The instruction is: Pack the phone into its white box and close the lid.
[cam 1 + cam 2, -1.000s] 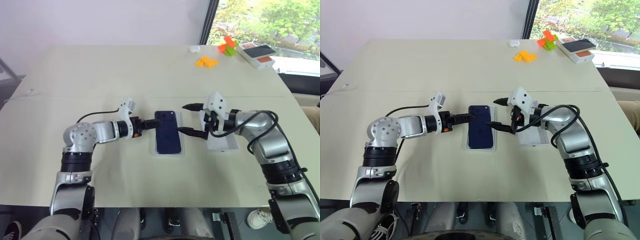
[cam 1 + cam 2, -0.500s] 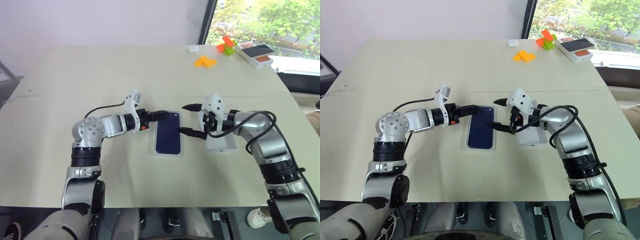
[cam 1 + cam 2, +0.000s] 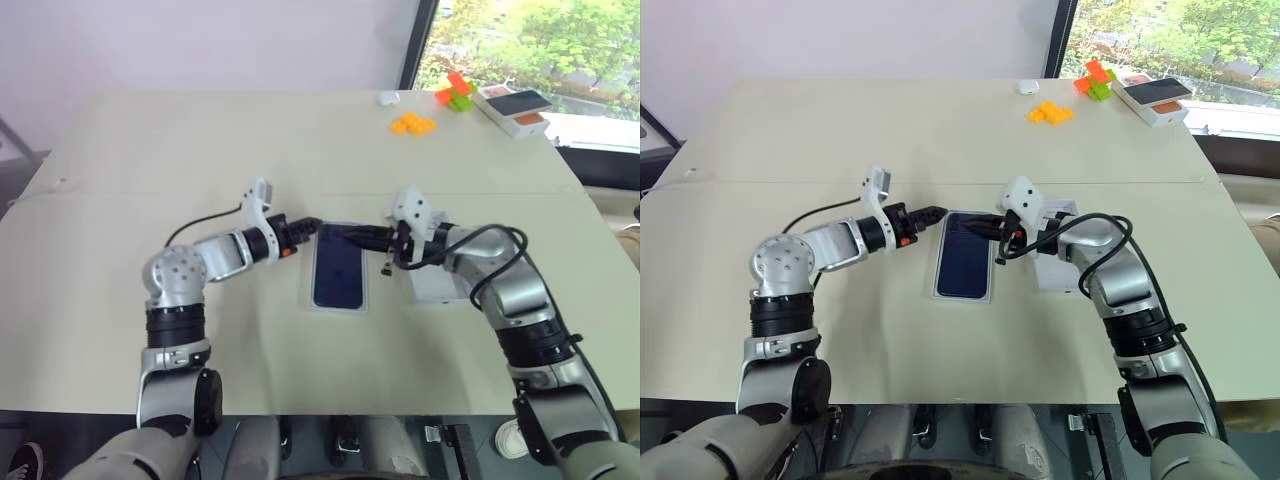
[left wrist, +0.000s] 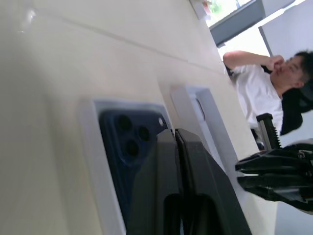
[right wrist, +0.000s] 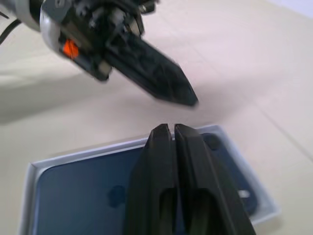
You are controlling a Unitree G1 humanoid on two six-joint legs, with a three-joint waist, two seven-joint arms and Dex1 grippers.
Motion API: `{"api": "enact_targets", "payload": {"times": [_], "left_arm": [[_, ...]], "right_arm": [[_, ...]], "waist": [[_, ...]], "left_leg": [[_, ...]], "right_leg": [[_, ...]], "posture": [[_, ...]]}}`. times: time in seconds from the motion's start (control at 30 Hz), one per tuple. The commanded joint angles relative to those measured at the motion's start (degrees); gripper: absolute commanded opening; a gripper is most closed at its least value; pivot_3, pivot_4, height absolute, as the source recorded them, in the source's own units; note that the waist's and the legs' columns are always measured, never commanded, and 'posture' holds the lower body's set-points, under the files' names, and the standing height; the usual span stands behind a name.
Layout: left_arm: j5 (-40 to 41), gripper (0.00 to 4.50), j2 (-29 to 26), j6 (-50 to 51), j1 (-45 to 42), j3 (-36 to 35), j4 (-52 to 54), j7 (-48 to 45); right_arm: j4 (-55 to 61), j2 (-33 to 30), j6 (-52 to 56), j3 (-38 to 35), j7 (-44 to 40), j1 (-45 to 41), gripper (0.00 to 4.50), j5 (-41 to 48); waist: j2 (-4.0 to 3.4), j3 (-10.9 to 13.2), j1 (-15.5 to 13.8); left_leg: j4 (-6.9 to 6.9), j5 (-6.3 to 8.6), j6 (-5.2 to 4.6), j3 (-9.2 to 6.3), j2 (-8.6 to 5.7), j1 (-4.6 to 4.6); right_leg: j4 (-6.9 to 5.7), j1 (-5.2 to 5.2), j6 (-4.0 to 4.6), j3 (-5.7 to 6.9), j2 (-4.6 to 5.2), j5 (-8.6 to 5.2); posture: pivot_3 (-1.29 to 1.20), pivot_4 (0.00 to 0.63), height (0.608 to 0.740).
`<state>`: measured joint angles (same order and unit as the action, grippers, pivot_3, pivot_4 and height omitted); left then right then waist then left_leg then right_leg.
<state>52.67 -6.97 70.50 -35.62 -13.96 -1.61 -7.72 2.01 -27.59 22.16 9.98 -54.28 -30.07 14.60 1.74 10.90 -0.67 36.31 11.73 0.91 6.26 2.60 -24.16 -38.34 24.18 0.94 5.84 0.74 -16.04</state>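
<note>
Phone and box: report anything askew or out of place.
Nothing stands out. The phone lies flat and square inside the white box, back up. The lid lies apart beside it, still off. Both grippers, left and right, are shut above the phone's far end.

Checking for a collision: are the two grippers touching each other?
Apart. The right wrist view shows bare table between the left gripper and the right gripper, both above the phone.
</note>
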Motion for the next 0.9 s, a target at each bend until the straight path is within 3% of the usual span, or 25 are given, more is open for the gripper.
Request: {"api": "enact_targets", "payload": {"times": [0.03,0.13,0.33,0.5,0.67,0.7,0.73,0.9], "left_arm": [[-3.48,0.0,0.44,-0.95,2.18,3.72,2.39,0.85],[-4.75,0.0,-0.01,-0.16,3.89,4.28,2.85,1.25],[-6.13,0.0,-1.14,0.62,5.89,6.08,4.88,-0.41],[-5.16,0.0,-2.08,-0.08,4.02,4.25,6.4,-1.77],[-3.56,0.0,-5.69,-0.33,1.98,2.52,9.44,-4.29],[-3.29,0.53,-6.72,-0.81,1.7,1.98,10.17,-5.21],[-2.61,0.76,-8.33,-0.68,1.58,1.67,11.12,-6.86],[-0.82,3.26,-17.28,-3.68,4.14,2.44,15.64,-19.4]], "right_arm": [[1.65,1.24,-2.96,3.81,4.04,0.96,0.06,-5.57],[-0.62,0.67,-7.41,7.37,7.36,1.58,0.06,-12.48],[-1.98,-2.95,-14.3,10.51,5.91,4.44,0.06,-18.24],[-2.15,-2.07,-9.79,4.36,4.5,0.86,0.06,-11.7],[1.95,-2.32,1.71,-1.56,1.12,-3.11,0.06,-2.28],[2.3,-3.13,3.25,-2.07,0.88,-3.74,0.58,-1.92],[2.37,-4.73,5.69,-1.88,0.75,-4.4,0.8,-2.71],[3.4,-10.27,21.87,0.1,6.3,-8.85,3.37,-8.52]], "waist": [[0.0,0.0,0.1],[0.01,-0.01,0.21],[0.04,-0.1,0.03],[0.06,-0.1,-0.01],[0.06,-0.07,0.17],[0.06,-0.07,0.11],[0.05,-0.07,0.06],[0.03,-0.06,0.11]], "left_leg": [[0.0,0.0,0.0,0.0,0.01,0.01],[-0.01,0.0,0.0,0.0,0.02,0.04],[0.0,0.0,0.01,0.0,0.01,0.06],[-0.04,0.2,-0.33,0.0,0.01,0.43],[-0.12,0.2,-0.32,0.0,0.03,0.45],[-0.13,0.2,-0.32,0.0,0.03,0.45],[-0.14,0.19,-0.31,-0.01,0.03,0.45],[-0.15,0.21,-0.32,0.01,0.01,0.46]], "right_leg": [[-0.01,0.0,0.0,0.0,-0.01,0.0],[-0.08,0.02,-0.17,0.0,-0.03,-0.1],[-0.08,-0.01,-0.2,0.0,-0.03,-0.11],[-0.02,-0.4,-0.22,0.0,-0.03,-0.13],[-0.02,-0.37,-0.19,0.0,-0.04,-0.13],[-0.02,-0.36,-0.17,0.0,-0.04,-0.12],[-0.02,-0.37,-0.15,0.0,-0.04,-0.11],[0.02,-0.38,-0.12,0.0,0.02,-0.1]], "posture": [[0.0,0.15,0.737],[0.0,0.15,0.737],[0.0,0.15,0.737],[0.0,0.15,0.737],[0.0,0.15,0.737],[0.0,0.15,0.737],[0.0,0.15,0.737],[0.0,0.15,0.737]]}}
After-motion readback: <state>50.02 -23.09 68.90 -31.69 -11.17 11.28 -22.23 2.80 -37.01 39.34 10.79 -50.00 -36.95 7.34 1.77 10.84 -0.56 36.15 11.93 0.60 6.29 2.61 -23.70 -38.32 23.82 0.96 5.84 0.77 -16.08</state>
